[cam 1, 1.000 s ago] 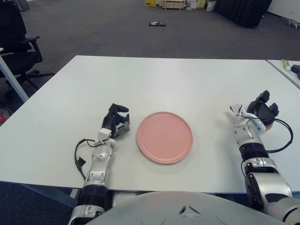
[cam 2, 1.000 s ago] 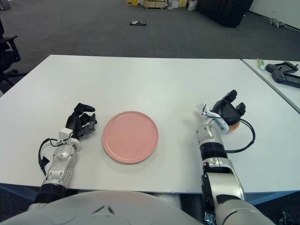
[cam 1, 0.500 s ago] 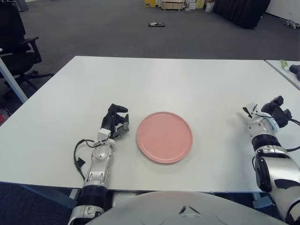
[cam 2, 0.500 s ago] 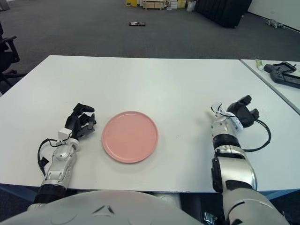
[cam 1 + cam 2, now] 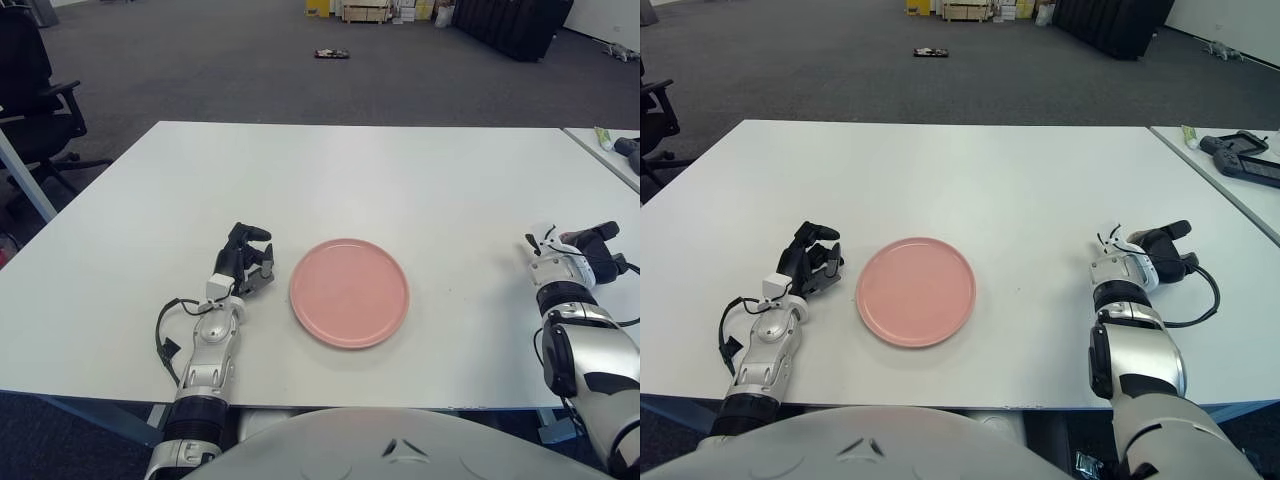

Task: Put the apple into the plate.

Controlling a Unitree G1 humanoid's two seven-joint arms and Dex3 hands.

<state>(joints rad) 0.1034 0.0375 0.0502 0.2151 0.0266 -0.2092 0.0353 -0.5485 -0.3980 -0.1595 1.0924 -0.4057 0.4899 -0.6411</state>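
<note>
A pink plate (image 5: 349, 292) lies empty on the white table (image 5: 380, 170), near its front edge. My left hand (image 5: 246, 262) shows just left of the plate, fingers curled with nothing in them. My right hand (image 5: 1158, 255) is far to the right of the plate, near the table's right side, turned so that its palm faces away from the camera. No apple shows in either view; whether it sits behind or inside the right hand cannot be told.
A black cable (image 5: 1200, 310) loops from the right wrist over the table. A second table (image 5: 1230, 170) at the right carries a black device (image 5: 1240, 155) and a small tube (image 5: 1191, 135). An office chair (image 5: 35, 90) stands far left.
My right hand swung outward to the right and rolled over; the orange apple seen under it a second ago is no longer visible. The left hand and plate stayed put.
</note>
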